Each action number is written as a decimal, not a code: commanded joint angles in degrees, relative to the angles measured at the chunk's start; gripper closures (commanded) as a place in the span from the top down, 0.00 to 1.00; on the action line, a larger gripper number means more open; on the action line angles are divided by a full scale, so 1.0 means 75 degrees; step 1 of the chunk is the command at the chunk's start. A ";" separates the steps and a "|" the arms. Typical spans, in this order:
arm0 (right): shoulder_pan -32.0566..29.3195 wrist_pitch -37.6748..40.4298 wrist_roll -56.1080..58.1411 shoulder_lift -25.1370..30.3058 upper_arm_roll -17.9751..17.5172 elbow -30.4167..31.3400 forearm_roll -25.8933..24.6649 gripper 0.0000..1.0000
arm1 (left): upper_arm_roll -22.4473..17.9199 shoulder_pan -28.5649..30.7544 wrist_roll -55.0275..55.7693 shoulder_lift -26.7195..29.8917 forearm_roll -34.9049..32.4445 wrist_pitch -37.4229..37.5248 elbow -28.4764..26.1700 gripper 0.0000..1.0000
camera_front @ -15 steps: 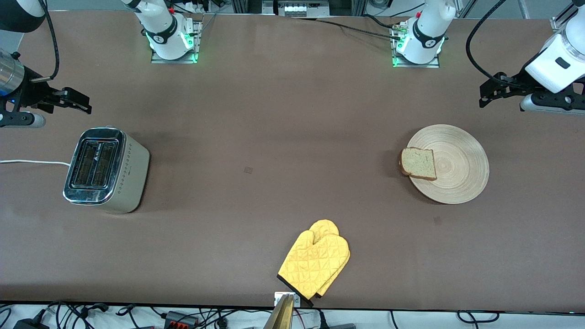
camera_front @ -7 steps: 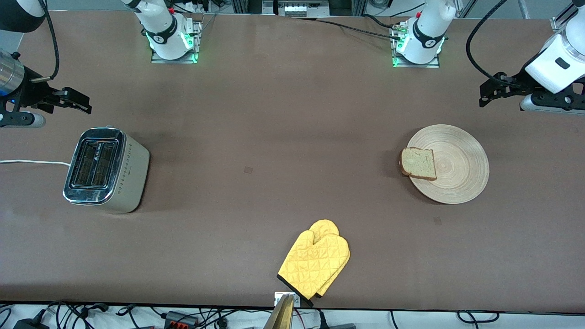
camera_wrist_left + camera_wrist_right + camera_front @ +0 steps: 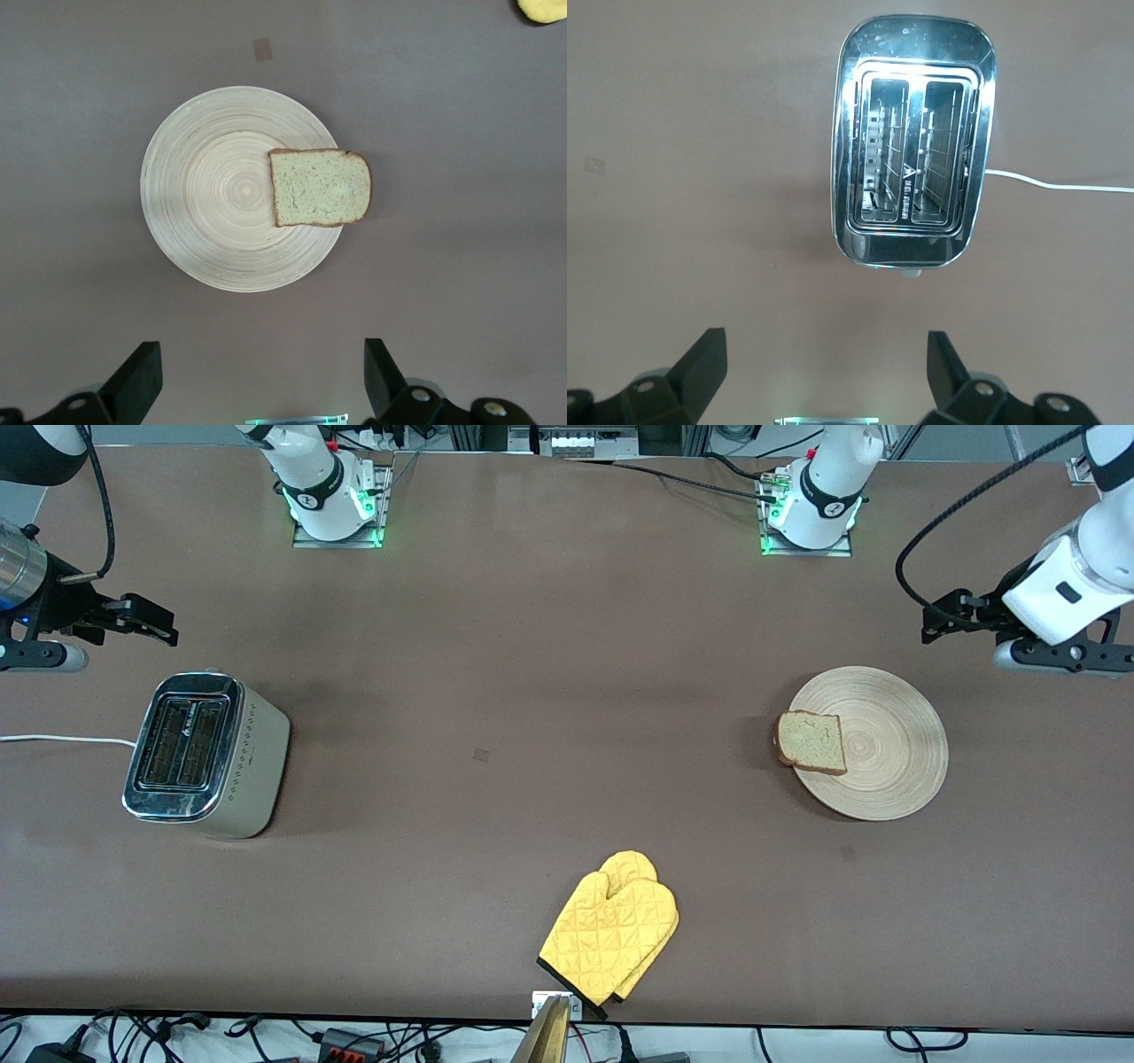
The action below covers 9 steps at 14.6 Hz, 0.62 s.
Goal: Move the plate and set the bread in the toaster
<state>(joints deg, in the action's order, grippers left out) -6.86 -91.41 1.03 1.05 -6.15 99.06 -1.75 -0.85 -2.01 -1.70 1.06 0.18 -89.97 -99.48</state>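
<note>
oddly, both arms run off frame, fingers spread on left gripper (image 3: 257,381) and right gripper (image 3: 824,376).

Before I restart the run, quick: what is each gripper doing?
Left gripper: open, empty, up near the plate.
Right gripper: open, empty, up near the toaster.

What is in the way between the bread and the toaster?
Nothing visible: bare brown table lies between the tan bread slice on the round wooden plate and the chrome-topped beige toaster. The yellow oven mitt lies nearer the camera.
</note>
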 commanded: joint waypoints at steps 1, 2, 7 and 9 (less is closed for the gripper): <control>-0.0093 0.0118 0.0143 -0.0023 -0.0071 -0.0130 0.0139 1.00 | -0.0003 0.0571 -0.0463 -0.0339 -0.0001 0.0136 0.0209 1.00; -0.0104 0.0118 0.0167 -0.0023 -0.0071 -0.0130 0.0139 1.00 | -0.0003 0.0910 -0.0813 -0.0479 0.0325 0.0136 0.0197 1.00; -0.0116 0.0118 0.0167 -0.0070 -0.0059 -0.0130 0.0151 1.00 | -0.0003 0.2620 -0.2594 -0.1720 0.2210 0.0042 0.0209 1.00; -0.0140 0.0129 0.0167 -0.0081 -0.0048 -0.0130 0.0163 1.00 | -0.0003 0.3324 -0.3705 -0.2399 0.2961 0.0031 0.0209 1.00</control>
<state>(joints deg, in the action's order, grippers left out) -6.95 -91.40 1.06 0.92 -6.11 99.06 -1.68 -1.43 18.49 -22.33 -11.56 17.22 -90.09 -99.55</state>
